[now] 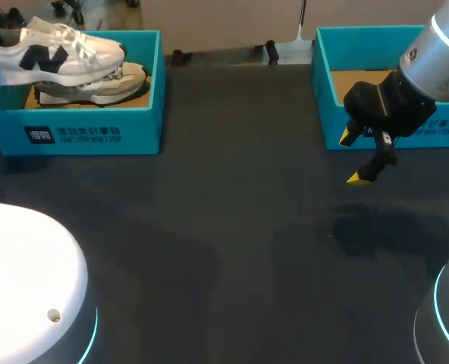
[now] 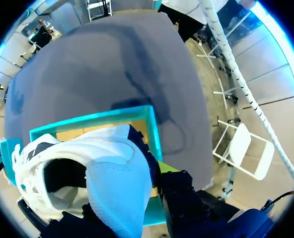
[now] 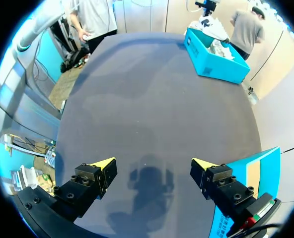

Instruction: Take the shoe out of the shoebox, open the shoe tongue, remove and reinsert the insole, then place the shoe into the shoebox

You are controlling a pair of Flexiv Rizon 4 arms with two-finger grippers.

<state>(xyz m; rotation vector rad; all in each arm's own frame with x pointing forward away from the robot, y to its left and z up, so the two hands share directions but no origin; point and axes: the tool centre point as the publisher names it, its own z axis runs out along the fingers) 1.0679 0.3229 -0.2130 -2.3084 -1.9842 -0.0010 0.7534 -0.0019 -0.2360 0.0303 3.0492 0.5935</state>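
Left gripper (image 2: 119,198) is clamped on the shoe (image 1: 54,54). In the left wrist view the white upper fills the space between the dark fingers, and one yellow tip (image 2: 167,167) shows against the shoe's side. The heel end is nearest the wrist, the opening faces the camera, and the toe points out ahead of the fingers. The shoe hangs above the teal shoebox (image 1: 73,129), not resting in it. Directly under the gripper, the box's cardboard floor and far rim show past the shoe. A second shoe (image 1: 95,87) lies flat inside the same box, below the held one. Right gripper (image 1: 353,158) is spread wide and holds nothing. Its two yellow tips (image 3: 105,163) are well apart with only bare dark table (image 1: 224,227) between and under them, and its shadow falls on the table just ahead. It hovers above the surface without touching it. A second box (image 1: 327,83), teal with a cardboard floor, sits just beside the right gripper's outer finger, its corner close to that finger in the right wrist view. From the right gripper, the shoebox and the shoes are far ahead across the table.
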